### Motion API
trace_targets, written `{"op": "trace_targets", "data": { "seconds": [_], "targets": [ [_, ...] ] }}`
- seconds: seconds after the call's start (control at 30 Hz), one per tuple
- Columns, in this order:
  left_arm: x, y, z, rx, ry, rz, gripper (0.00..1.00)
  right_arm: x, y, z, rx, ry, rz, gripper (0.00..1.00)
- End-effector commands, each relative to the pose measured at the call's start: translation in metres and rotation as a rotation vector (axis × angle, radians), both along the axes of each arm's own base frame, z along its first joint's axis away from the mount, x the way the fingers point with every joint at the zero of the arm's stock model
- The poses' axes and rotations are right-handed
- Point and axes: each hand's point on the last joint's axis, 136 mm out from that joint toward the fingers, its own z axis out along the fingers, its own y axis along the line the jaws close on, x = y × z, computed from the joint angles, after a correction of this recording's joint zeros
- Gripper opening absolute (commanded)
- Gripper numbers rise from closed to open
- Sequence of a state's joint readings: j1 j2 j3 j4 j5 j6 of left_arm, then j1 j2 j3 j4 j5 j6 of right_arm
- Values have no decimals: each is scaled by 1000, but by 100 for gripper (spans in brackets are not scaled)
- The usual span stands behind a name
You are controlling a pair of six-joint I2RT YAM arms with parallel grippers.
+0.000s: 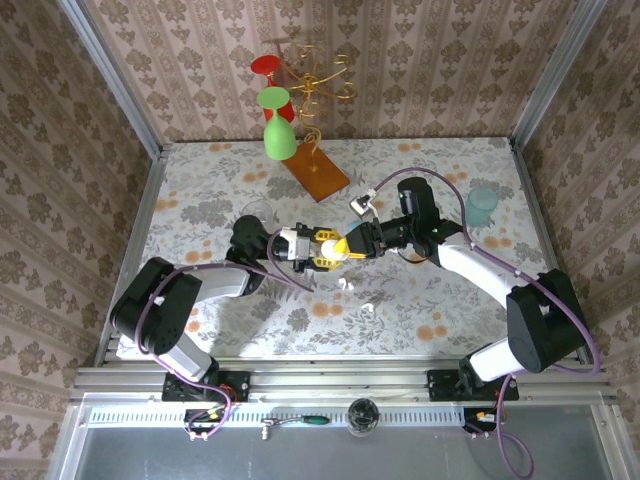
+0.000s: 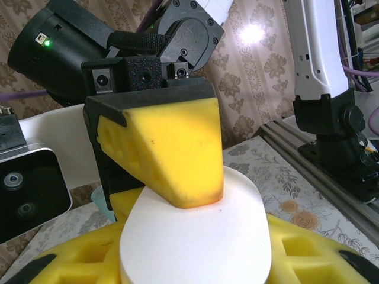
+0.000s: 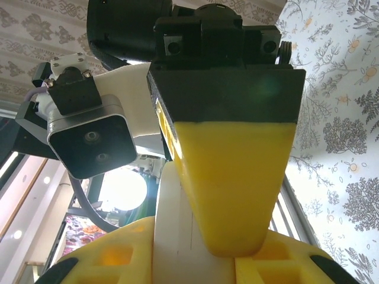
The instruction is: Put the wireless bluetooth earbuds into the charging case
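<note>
We see a white charging case [image 2: 195, 242] in the middle. The right end effector [image 2: 177, 204] pinches it. One yellow finger [image 2: 166, 148] lies on top, and another peeks out from under it. The left end effector [image 2: 195, 266] has its yellow fingers [image 2: 308, 248] low down on both sides of the case. Behind them are a flowery counter [image 2: 266, 168] and a white and black arm [image 2: 323, 89].

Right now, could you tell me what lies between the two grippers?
A white charging case: the right gripper clamps it, the left gripper flanks it. Left wrist view shows this.
</note>
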State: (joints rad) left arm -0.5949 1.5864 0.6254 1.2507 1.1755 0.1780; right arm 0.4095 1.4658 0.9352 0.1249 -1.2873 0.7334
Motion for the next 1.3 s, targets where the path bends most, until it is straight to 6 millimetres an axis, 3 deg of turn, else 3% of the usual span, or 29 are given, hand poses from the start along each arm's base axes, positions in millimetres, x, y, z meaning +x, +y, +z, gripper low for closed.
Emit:
{"op": "trace_targets", "data": {
  "seconds": [0.0, 0.03, 0.1, 0.23, 0.4, 0.63, 0.7, 0.83, 0.97, 1.13, 1.27],
  "targets": [
    [-2, -1, 13, -21, -5, -13, 26, 7, 2, 18, 17, -56, -19, 27],
    [2, 0, 14, -20, 22, 7, 25, 9, 1, 19, 15, -64, -34, 35],
    [11, 1, 15, -22, 71, 51, 24, 13, -2, 20, 8, -69, -66, 40],
    [27, 1, 17, -24, 174, 115, 21, 16, -5, 22, 13, -54, -90, 38],
    [32, 0, 14, -20, 210, 129, 21, 34, -9, 24, 25, -12, -169, 35],
    [38, -2, 14, -23, 234, 149, 22, 45, -10, 21, 48, 35, -199, 22],
    [39, -2, 14, -24, 241, 155, 23, 47, -10, 20, 48, 43, -210, 22],
    [42, -2, 13, -24, 261, 169, 23, 55, -16, 18, 46, 48, -256, 34],
    [44, 0, 9, -20, 273, 181, 23, 61, -20, 16, 52, 61, -291, 25],
    [46, 1, 9, -21, 264, 189, 24, 62, -21, 16, 64, 73, -299, 5],
    [46, 1, 8, -24, 252, 195, 45, 61, -20, 27, 97, 79, -288, 3]
  ]
}}
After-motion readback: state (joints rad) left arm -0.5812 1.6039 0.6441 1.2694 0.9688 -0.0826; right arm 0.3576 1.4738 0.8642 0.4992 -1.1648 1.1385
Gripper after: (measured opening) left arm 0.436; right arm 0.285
